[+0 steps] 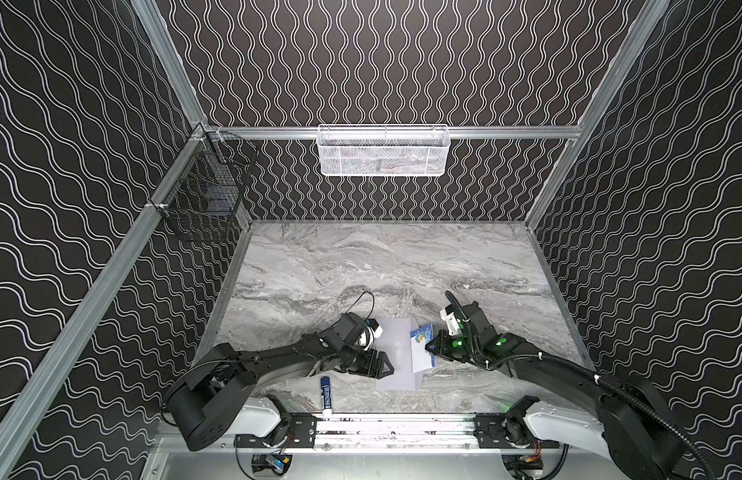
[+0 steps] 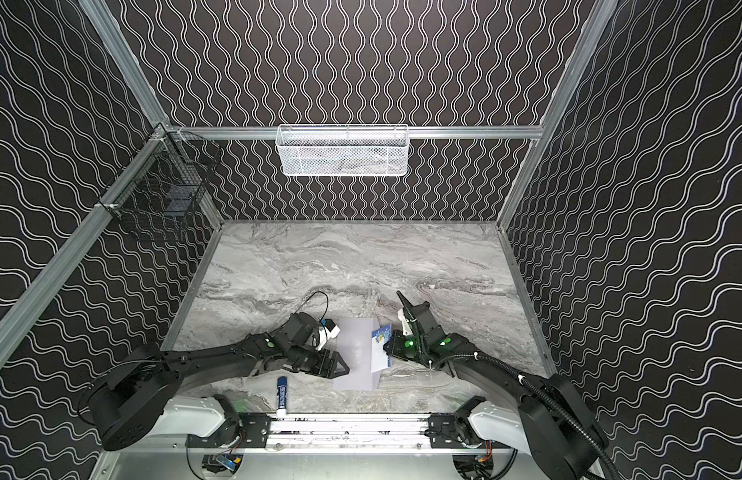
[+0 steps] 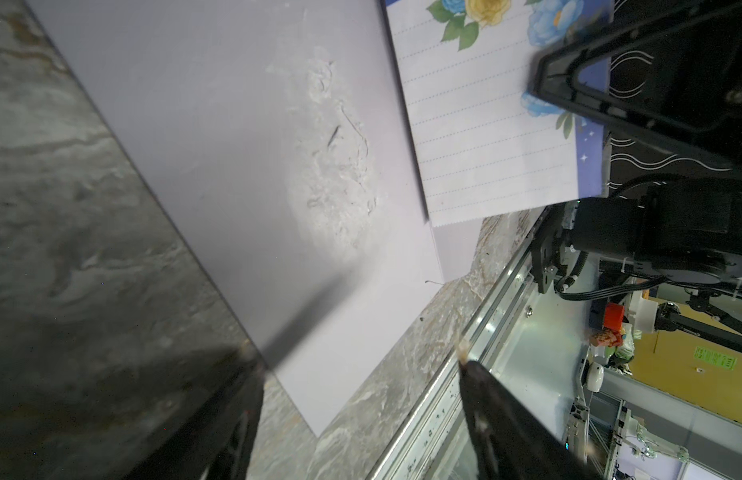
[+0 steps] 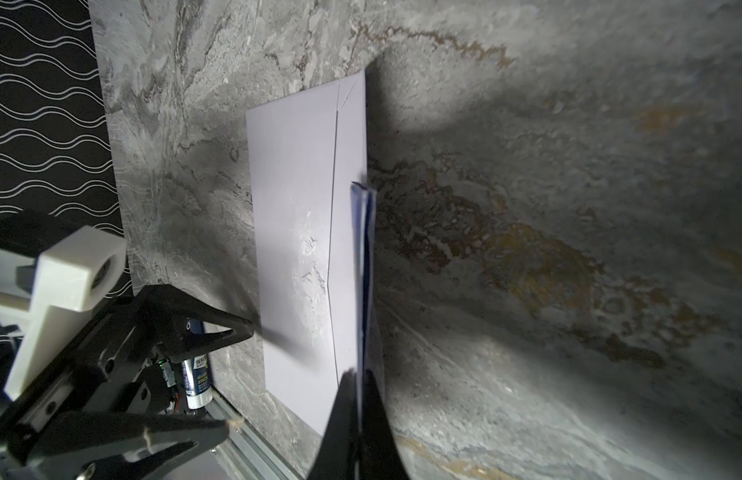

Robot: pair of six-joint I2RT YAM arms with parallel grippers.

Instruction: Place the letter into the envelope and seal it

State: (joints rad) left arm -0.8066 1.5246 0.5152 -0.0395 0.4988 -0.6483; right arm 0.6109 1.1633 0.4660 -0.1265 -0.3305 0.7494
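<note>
Step in hand: feeding the letter (image 1: 421,348) into the envelope (image 1: 396,363). The right end effector (image 4: 359,378) is clenched on one edge of the letter. The sheet looks folded and stands tilted off the bench (image 1: 361,266), edge-on in the right wrist view. The envelope lies flat between the two end effectors, mouth toward the right one, flap open beneath the letter. In the left wrist view the letter's leading edge seems just tucked under the front panel; how deep we cannot tell. The left end effector (image 3: 359,359) is released, fingers spread and nothing held, at the envelope's closed long edge. Whether a finger touches the paper we cannot tell. We judge the feed goes best if the right end effector drops the letter's angle until it runs nearly flat along the flap. It should then push straight toward the left end effector, because letter and pocket look close in width and a skewed corner would likely jam. The left end effector should backstop the closed edge or lightly pin the panel, so the envelope does not slide. A rough whitish patch (image 3: 332,158) on the panel looks like glue residue; pressing there may stick the pocket shut. The glue stick (image 1: 325,392) lies beside the left end effector, at hand for sealing.
</note>
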